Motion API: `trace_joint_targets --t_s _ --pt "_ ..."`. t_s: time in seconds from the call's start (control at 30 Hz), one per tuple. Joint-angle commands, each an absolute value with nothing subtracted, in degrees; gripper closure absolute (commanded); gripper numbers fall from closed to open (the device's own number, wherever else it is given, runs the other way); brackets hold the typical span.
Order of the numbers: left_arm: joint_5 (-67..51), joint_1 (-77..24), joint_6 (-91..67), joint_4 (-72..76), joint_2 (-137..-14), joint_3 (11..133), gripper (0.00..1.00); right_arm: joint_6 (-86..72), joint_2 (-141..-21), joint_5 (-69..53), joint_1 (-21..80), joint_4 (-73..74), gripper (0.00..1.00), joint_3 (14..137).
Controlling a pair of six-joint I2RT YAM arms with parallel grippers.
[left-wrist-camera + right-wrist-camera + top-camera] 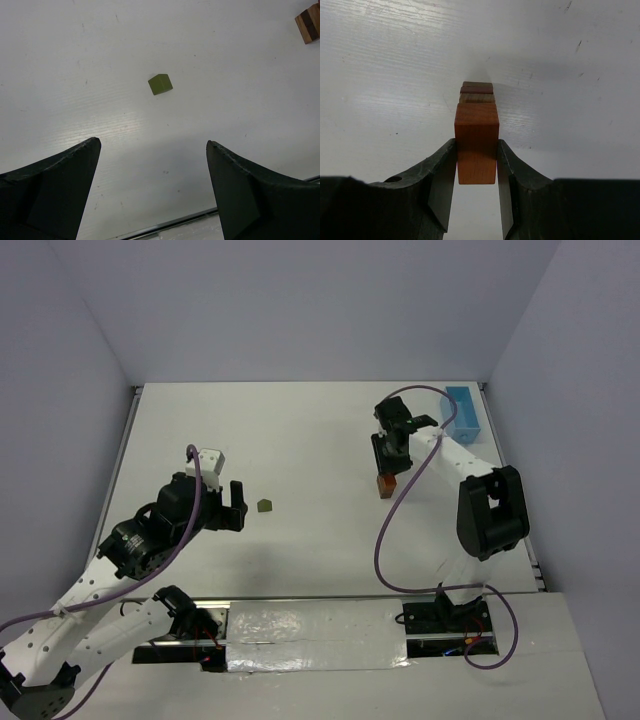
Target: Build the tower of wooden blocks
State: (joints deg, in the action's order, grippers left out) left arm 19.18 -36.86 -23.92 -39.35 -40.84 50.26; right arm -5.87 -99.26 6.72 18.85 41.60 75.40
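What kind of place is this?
Probably a laboratory robot bench: a white table walled by plain pale panels, the left arm and right arm bolted at its near edge, and only small items: a green block, an orange block in the right gripper, a blue box.

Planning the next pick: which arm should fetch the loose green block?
Left. The left jaws stand open, with the green block lying free just ahead of them. The right jaws are shut on the orange block at the tower, farther from the green one.

Matt wooden block point(476, 137), scuffed white table point(235, 65)
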Motion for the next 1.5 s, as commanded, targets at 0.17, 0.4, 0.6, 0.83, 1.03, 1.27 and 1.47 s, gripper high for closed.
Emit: trace_joint_targets --t_s 0.17,0.4,0.6,0.83,1.03,1.27,1.47 --pt "18.8 -37.5 -22.8 -37.1 -40.6 50.6 0.0 -5.4 -99.9 7.0 18.5 42.0 0.68 77.7" --pt "18.6 -37.9 -22.6 -37.0 -40.3 50.4 0.01 -5.4 -99.9 6.9 18.7 42.0 0.67 77.2" --pt "18.7 -38.1 -22.6 -37.0 -40.4 50.4 0.01 -5.4 -100.2 6.9 18.5 42.1 0.65 77.3" --pt "18.7 -38.4 -22.7 -37.1 -40.3 50.4 0.0 -5.5 -100.1 6.9 18.7 42.3 0.58 77.3" --pt "18.8 -38.7 -22.7 -37.0 -40.3 50.4 0.01 -5.6 -100.3 6.8 18.7 42.4 0.56 77.3" --pt "18.9 -39.0 -22.8 -37.1 -40.4 50.5 0.01 -5.5 -100.2 6.2 18.7 42.3 0.52 77.3" --pt "19.1 -39.3 -22.9 -37.0 -40.3 50.5 0.0 -5.5 -100.2 6.0 18.7 42.3 0.52 77.3"
